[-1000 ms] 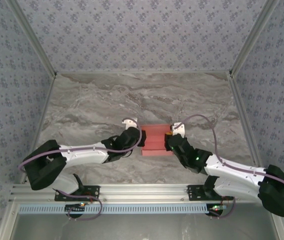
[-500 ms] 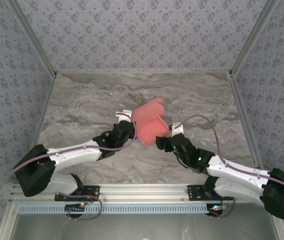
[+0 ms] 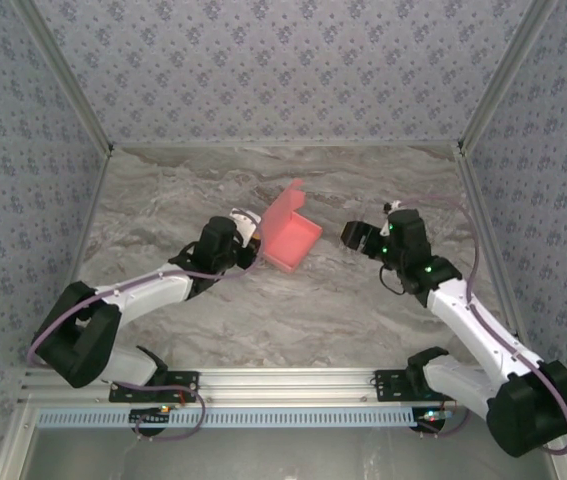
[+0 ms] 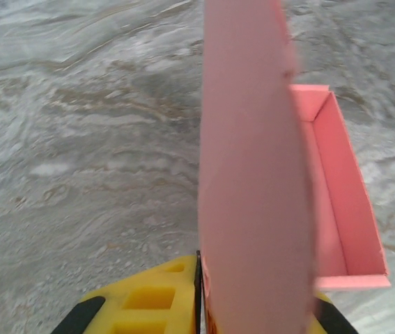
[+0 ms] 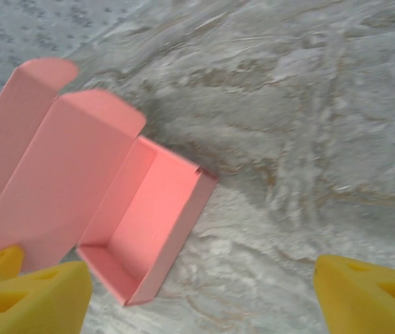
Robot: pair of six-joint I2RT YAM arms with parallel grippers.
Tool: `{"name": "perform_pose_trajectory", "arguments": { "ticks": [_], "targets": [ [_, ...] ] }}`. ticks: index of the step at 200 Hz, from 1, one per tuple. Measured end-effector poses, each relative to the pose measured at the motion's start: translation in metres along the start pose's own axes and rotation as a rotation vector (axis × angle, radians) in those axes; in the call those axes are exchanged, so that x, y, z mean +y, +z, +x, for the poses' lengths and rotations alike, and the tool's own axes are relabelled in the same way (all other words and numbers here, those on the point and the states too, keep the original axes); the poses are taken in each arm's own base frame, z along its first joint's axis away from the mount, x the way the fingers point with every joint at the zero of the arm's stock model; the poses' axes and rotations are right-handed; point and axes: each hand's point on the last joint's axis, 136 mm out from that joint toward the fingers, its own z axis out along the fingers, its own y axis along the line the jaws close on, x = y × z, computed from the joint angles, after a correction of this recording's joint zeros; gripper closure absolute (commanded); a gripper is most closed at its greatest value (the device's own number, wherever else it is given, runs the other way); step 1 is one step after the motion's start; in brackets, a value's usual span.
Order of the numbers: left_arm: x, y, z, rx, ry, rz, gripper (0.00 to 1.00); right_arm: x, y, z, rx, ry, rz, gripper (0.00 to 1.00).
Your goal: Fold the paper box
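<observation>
From the near edge of the worktop (image 3: 293, 335) both arms are stretched inward; the left gripper (image 3: 250, 232) is clamped tight on the raised lid panel of the paper box (image 3: 298, 240), the card being pinched between its yellow fingers (image 4: 148, 303); the right gripper (image 3: 355, 237) is held with jaws spread wide and nothing between them, well apart from the box on its right side; the box is set near the worktop's middle, its tray open upward and seemingly rested on the surface, its lid stood up along the tray's left side, angled towards the far edge.
</observation>
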Motion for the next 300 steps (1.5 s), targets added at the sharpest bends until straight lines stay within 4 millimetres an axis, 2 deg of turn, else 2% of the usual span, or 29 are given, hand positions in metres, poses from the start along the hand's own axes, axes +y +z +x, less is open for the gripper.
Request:
{"name": "perform_pose_trajectory", "arguments": {
  "ticks": [29, 55, 73, 90, 100, 119, 130, 136, 153, 171, 181, 193, 207, 235, 248, 270, 293, 300],
  "targets": [
    [-0.009, -0.002, -0.011, -0.005, 0.073, 0.103, 0.89, -0.035, 0.013, -0.022, 0.034, 0.086, 0.032, 0.13],
    [-0.006, -0.006, -0.012, 0.003, 0.121, 0.192, 0.88, -0.06, 0.037, -0.034, 0.112, 0.243, 0.023, 0.12],
    [-0.004, -0.007, -0.011, 0.013, 0.153, 0.261, 0.86, -0.062, 0.054, -0.04, 0.184, 0.35, 0.028, 0.12],
    [-0.003, -0.006, -0.01, 0.013, 0.185, 0.32, 0.86, -0.053, 0.068, -0.049, 0.229, 0.462, 0.007, 0.12],
    [-0.004, -0.005, -0.008, 0.012, 0.213, 0.346, 0.84, -0.048, 0.076, -0.047, 0.247, 0.533, -0.012, 0.12],
    [-0.002, 0.004, -0.004, 0.028, 0.243, 0.369, 0.68, -0.038, 0.088, -0.032, 0.303, 0.633, -0.01, 0.12],
    [-0.001, 0.009, -0.004, 0.042, 0.238, 0.381, 0.51, -0.033, 0.096, -0.024, 0.341, 0.663, 0.002, 0.12],
    [0.001, 0.01, -0.006, 0.037, 0.236, 0.385, 0.45, -0.029, 0.102, -0.022, 0.36, 0.674, 0.007, 0.12],
    [0.004, 0.005, -0.014, 0.008, 0.217, 0.386, 0.31, -0.024, 0.119, -0.03, 0.377, 0.687, 0.014, 0.11],
    [0.003, -0.009, -0.026, -0.054, 0.189, 0.382, 0.19, -0.019, 0.131, -0.044, 0.372, 0.68, 0.007, 0.11],
    [0.001, -0.019, -0.033, -0.095, 0.176, 0.371, 0.03, -0.014, 0.137, -0.049, 0.374, 0.668, 0.001, 0.11],
    [0.005, -0.029, -0.038, -0.126, 0.11, 0.338, 0.01, -0.007, 0.143, -0.054, 0.385, 0.651, -0.011, 0.11],
    [0.017, -0.034, -0.042, -0.144, 0.002, 0.276, 0.01, 0.005, 0.15, -0.053, 0.409, 0.624, -0.031, 0.12],
    [0.067, -0.039, -0.034, -0.116, -0.369, 0.065, 0.01, 0.024, 0.15, -0.037, 0.474, 0.582, -0.039, 0.13],
    [0.082, -0.043, -0.029, -0.111, -0.54, -0.002, 0.01, 0.032, 0.148, -0.032, 0.497, 0.568, -0.046, 0.13],
    [0.088, -0.051, -0.024, -0.115, -0.858, -0.039, 0.01, 0.038, 0.146, -0.026, 0.518, 0.557, -0.048, 0.14],
    [0.084, -0.055, -0.015, -0.066, -1.121, -0.067, 0.01, 0.043, 0.145, -0.018, 0.539, 0.55, -0.045, 0.15],
    [0.081, -0.056, -0.014, -0.044, -1.18, -0.08, 0.03, 0.046, 0.143, -0.015, 0.546, 0.547, -0.049, 0.15]
  ]
}}
